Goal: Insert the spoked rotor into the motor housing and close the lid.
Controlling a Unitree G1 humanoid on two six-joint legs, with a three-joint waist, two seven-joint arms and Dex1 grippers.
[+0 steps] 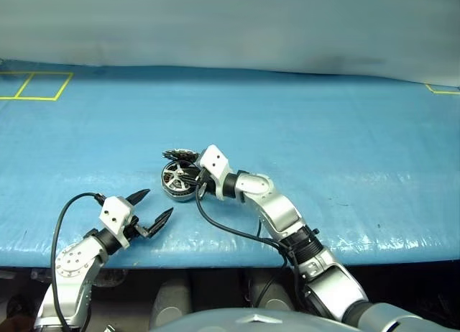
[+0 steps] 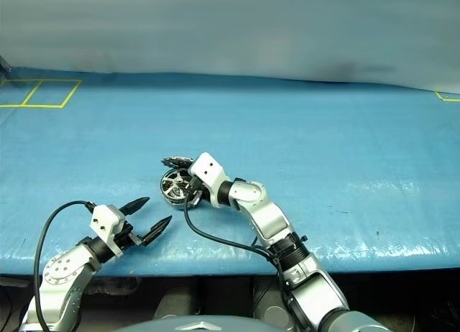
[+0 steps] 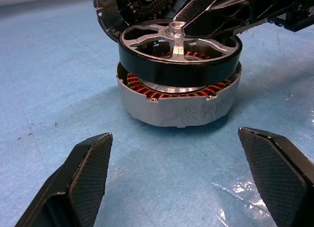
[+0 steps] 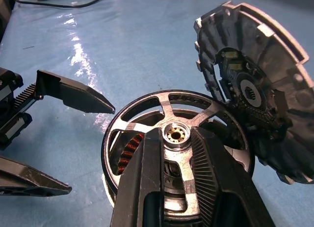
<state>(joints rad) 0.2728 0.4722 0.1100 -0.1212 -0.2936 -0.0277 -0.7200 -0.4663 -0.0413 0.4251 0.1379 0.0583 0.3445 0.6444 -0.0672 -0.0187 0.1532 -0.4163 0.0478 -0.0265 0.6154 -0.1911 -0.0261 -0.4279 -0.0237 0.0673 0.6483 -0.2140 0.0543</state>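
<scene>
- A blue table (image 1: 345,131) holds a small round motor housing (image 3: 176,106), silver-grey with copper windings showing inside its rim.
- The rotor (image 3: 179,57), a silver spoked wheel with a dark outer band, sits on top of the housing, only partly sunk in; the windings show in the gap beneath it.
- The right gripper (image 4: 177,160) reaches in over the rotor, its fingers nearly together, pinching a spoke beside the central hub.
- The lid (image 4: 257,89), a jagged-edged metal plate, stands tilted up on the far side of the housing, not yet closed.
- The left gripper (image 1: 152,208) hovers near the table's front edge, fingers spread wide and empty, aimed at the housing but apart from it.
- The rotor looks rigid, metallic and fairly heavy for its size; its smooth band would likely slip, so the spokes or hub seem the safer hold.
- It probably needs to go down level to seat without jamming.
</scene>
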